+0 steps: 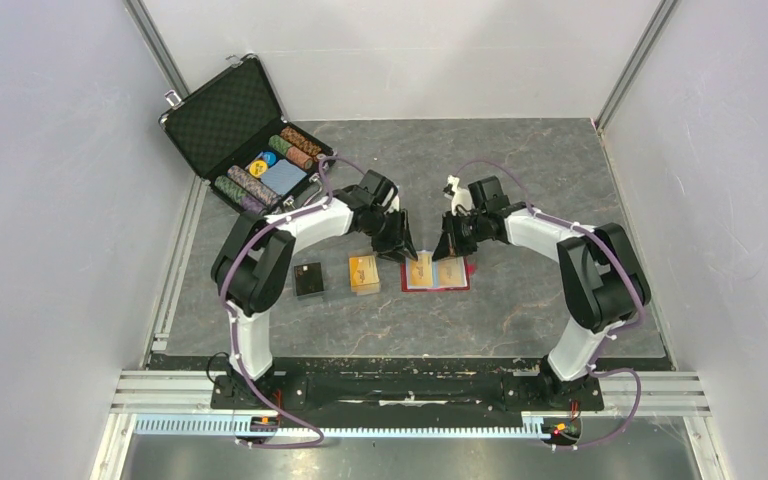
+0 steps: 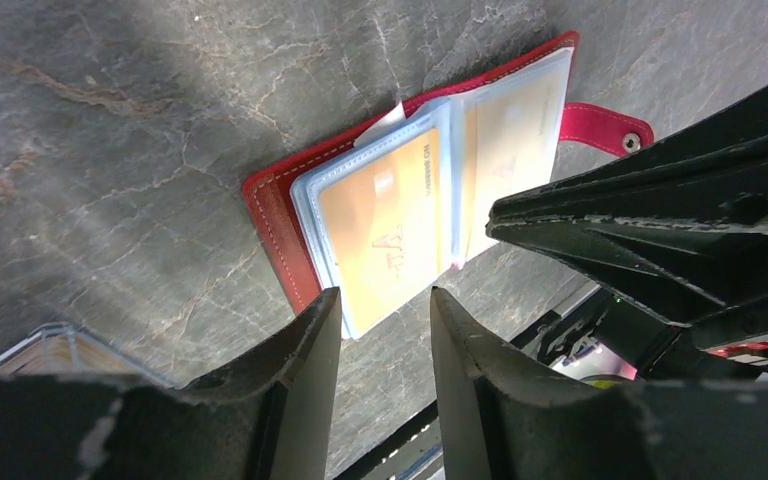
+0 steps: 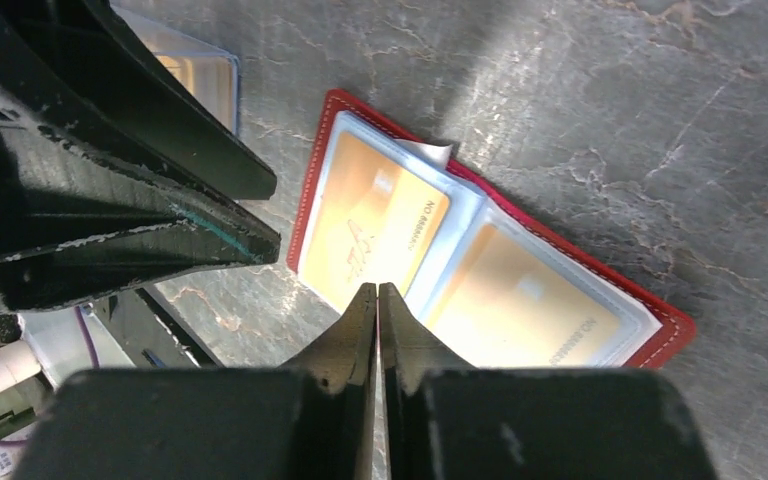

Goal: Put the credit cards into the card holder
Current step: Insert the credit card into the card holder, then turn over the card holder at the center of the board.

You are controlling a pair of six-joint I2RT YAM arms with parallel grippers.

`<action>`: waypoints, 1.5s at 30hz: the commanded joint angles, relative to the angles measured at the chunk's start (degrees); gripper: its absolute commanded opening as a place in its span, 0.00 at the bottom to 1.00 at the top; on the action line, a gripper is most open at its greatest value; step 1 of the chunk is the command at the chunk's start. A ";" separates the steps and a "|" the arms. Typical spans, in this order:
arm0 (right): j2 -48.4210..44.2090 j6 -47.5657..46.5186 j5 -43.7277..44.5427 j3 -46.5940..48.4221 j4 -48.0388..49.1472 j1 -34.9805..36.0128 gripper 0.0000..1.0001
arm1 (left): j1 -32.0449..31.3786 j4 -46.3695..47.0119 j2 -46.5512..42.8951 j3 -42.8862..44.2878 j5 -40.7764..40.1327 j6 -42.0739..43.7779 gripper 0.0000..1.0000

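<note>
The red card holder (image 1: 466, 272) lies open on the table, with an orange credit card (image 1: 420, 271) in each of its two clear sleeves. More orange cards (image 1: 364, 274) sit in a clear box to its left. My left gripper (image 1: 405, 243) hovers open over the holder's left page, its fingertips either side of that page's near edge (image 2: 385, 298), holding nothing. My right gripper (image 1: 447, 243) is shut just above the holder's middle fold (image 3: 377, 290), and nothing shows between its fingers. The holder's snap tab (image 2: 610, 125) sticks out on the right side.
A small black square box (image 1: 309, 279) stands left of the clear card box. An open black chip case (image 1: 250, 140) with striped chips sits at the back left. The two grippers hang close together, a few centimetres apart, over the holder.
</note>
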 commanded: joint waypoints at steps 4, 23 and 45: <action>2.20 -2.02 0.85 -2.85 1.16 0.12 0.00 | -0.24 2.89 2.41 -0.50 1.09 -2.59 0.39; 3.18 -2.00 -0.25 -4.63 2.27 0.12 0.00 | -2.41 2.31 3.94 3.33 2.71 -1.78 0.19; 1.84 -0.80 -1.23 -3.45 3.09 0.11 0.00 | -3.64 0.37 3.97 6.49 3.43 -0.84 0.14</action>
